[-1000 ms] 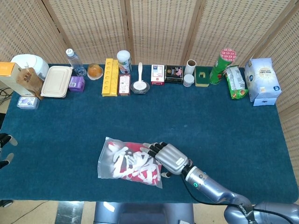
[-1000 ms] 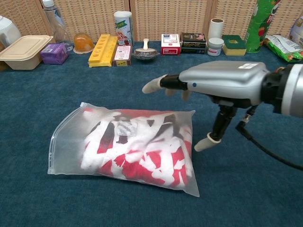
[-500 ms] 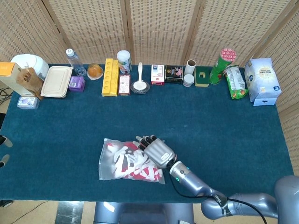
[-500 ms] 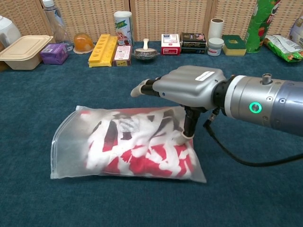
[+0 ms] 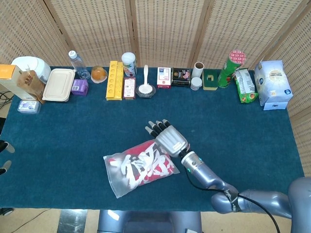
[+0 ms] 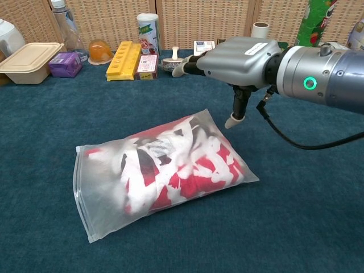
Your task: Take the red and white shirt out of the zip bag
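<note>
The clear zip bag (image 5: 141, 167) (image 6: 162, 170) lies slanted near the table's front edge. The red and white shirt (image 6: 187, 165) is folded inside it, and its zip end (image 6: 82, 193) points left. My right hand (image 5: 167, 137) (image 6: 239, 57) hovers just beyond the bag's far right corner, fingers stretched out and holding nothing. Its thumb (image 6: 234, 119) hangs down close to the bag's upper edge, apart from it. Of my left hand (image 5: 5, 146), only two spread fingertips show at the left border of the head view, far from the bag.
Along the back edge stand a water bottle (image 5: 75, 62), a beige lunch box (image 5: 58, 84), a yellow tray (image 5: 114, 79), a scrubber with a white handle, small boxes (image 5: 181, 76), a green chip can (image 5: 228, 68) and a tissue box (image 5: 273, 83). Blue cloth (image 5: 243, 141) covers the table.
The right hand pressed onto the bag, then lifted off and moved away from the front edge. The bag has turned, its right end swung toward the back.
</note>
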`<action>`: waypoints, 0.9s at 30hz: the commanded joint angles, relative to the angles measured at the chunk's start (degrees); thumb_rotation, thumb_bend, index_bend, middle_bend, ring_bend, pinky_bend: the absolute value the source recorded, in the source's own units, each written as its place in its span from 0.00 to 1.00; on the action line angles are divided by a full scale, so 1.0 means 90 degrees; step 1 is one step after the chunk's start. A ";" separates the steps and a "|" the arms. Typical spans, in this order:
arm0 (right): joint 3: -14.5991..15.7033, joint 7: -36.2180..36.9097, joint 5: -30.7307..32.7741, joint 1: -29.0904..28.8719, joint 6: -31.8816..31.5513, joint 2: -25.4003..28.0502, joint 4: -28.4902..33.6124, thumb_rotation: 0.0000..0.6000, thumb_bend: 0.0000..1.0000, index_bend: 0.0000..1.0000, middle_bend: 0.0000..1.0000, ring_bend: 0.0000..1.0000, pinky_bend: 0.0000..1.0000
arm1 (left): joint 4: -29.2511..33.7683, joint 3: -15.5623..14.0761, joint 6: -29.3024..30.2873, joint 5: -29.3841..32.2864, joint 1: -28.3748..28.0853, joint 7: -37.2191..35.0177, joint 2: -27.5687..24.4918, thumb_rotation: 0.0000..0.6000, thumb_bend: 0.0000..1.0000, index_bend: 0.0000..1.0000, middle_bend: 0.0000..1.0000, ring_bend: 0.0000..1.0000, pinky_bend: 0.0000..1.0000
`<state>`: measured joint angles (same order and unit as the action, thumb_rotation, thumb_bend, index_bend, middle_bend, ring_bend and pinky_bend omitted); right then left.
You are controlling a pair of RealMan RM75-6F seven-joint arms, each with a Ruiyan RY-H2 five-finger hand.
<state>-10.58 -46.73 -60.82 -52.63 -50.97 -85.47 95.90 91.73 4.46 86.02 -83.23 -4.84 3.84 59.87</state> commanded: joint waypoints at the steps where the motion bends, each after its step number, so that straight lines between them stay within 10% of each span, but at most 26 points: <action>1: -0.0006 -0.0050 0.0872 -0.0282 0.0503 0.0585 0.0901 1.00 0.00 0.00 0.05 0.14 0.16 | 0.0018 -0.0005 -0.0012 -0.0030 -0.0017 0.0001 -0.0015 1.00 0.19 0.52 0.46 0.37 0.31; 27: 0.0764 -0.1483 0.3740 -0.1986 -0.0728 -0.0653 0.1139 1.00 0.00 0.00 0.04 0.12 0.14 | -0.0535 -0.0175 0.0081 -0.0200 0.0136 -0.0756 -0.0049 1.00 0.19 0.52 0.46 0.37 0.30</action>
<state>-4.10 -59.23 -28.56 -69.57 -57.15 -90.39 106.99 86.95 2.92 86.73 -85.04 -3.66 -2.91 59.43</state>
